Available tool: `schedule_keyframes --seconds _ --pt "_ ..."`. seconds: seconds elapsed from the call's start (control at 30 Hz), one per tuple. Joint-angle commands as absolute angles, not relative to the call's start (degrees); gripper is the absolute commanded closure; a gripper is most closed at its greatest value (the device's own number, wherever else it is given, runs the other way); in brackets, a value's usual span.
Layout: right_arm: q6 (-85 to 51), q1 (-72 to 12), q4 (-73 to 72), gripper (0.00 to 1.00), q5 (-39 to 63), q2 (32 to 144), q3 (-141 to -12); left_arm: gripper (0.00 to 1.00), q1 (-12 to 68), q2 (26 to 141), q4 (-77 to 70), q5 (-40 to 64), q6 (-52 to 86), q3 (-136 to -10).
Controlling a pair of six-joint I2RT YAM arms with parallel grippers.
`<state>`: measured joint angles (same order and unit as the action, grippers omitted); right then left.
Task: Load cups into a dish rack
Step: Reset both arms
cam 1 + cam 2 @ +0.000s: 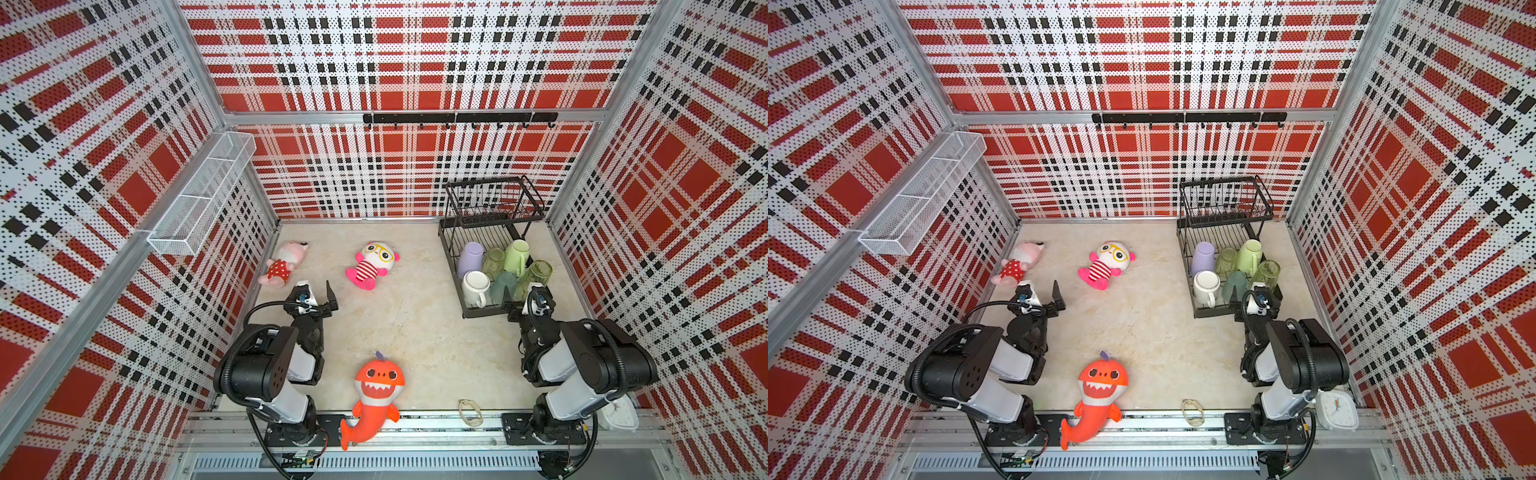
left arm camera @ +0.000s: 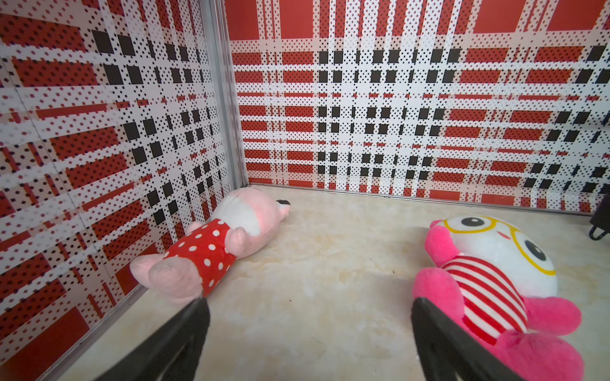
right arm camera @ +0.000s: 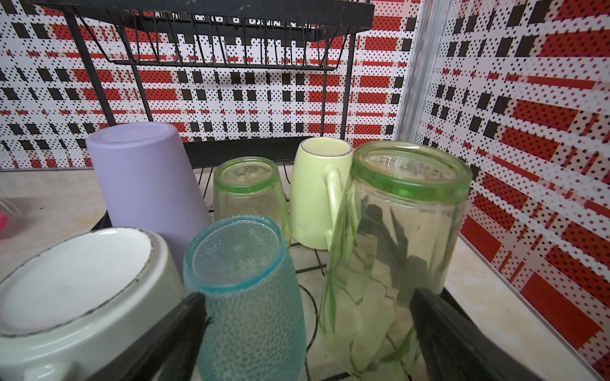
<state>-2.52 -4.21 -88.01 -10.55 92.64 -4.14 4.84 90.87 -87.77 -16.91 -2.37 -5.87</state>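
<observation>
From my station the loading looks as good as done: I count all six cups inside the dish rack, every one mouth-down on its lower tier, and I can find no cup left out on the marble-look tabletop in either top view. At the back sit the lavender cup, one green tumbler and the pale-green mug. Nearer my arms are the white mug, the teal cup and the second green tumbler, which seems to lean a little and is the one I would watch. The raised upper basket holds nothing that I can see. My right gripper sits at the near edge of the rack with its jaws spread as wide as they go, one finger in front of the teal cup and the other in front of the leaning tumbler. It grips nothing, though I cannot tell whether a finger brushes the glass. My left gripper is also fully spread and empty, well above bare table between the polka-dot pink plush and the plush with yellow glasses, well apart from the rack. The orange shark plush lies by the front rail. I judge that what remains is only to draw the right arm clear without nudging that tumbler.
</observation>
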Motion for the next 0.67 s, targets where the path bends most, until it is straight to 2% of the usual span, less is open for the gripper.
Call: schedule_keyframes --seconds 0.0,0.5,0.63 --pt "-2.1 -3.8 -93.9 0.0 -11.3 93.1 -4.2 0.02 4.5 90.9 -92.0 -16.9 -2.4 -6.5" --pt "-2.3 -3.8 -90.9 0.0 -11.5 92.4 -5.4 0.02 4.4 90.9 -91.9 -16.8 -2.4 -6.5" --pt "-2.7 -3.8 -94.0 0.0 -11.6 93.1 -3.9 0.02 4.4 90.9 -91.9 -16.9 -2.3 -6.5"
